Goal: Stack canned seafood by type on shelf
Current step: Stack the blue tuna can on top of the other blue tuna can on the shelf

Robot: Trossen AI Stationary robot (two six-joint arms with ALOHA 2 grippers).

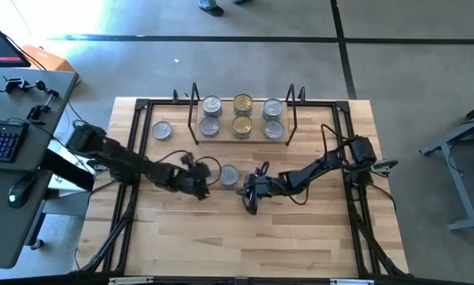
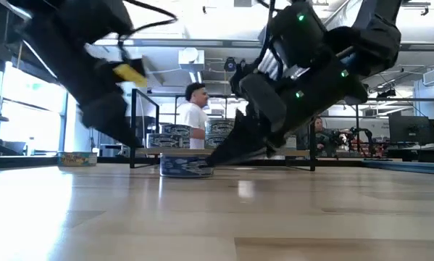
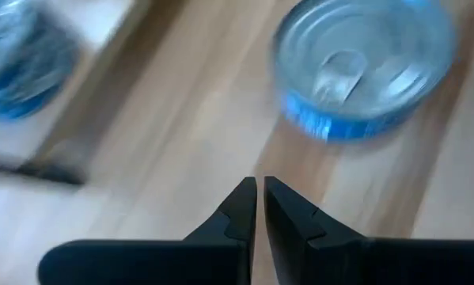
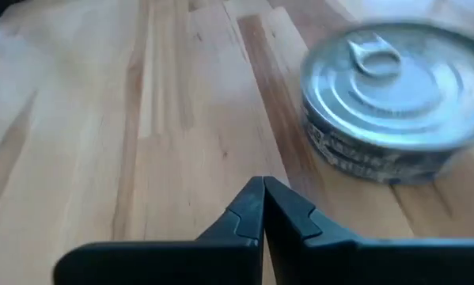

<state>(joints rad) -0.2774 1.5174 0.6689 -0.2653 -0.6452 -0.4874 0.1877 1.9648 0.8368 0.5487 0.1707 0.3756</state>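
Flanking a loose tin, mid-table, both jaws together

Item: silver-lidded tin [image 1: 229, 175], flat on the table [image 1: 300, 237], well short of the shelf [image 1: 242, 136]. 
Stock on shelf: tins [image 1: 211, 105] in three columns, some two high, gold-lidded pair [image 1: 242, 104] in the middle, silver either side. 
Stray: one more silver tin [image 1: 162, 130] on the table just left of the shelf frame.
Left gripper [image 1: 197, 184]: low beside the loose tin, jaws together, nothing held. 
Right gripper [image 1: 251, 192]: low on its other side, jaws shut, nothing held.
Handling advice: open one gripper wide before approach; straddle the rim squarely; close low on the wall, not the pull-ring; lift clear; set onto a silver column, lids level, matching label.
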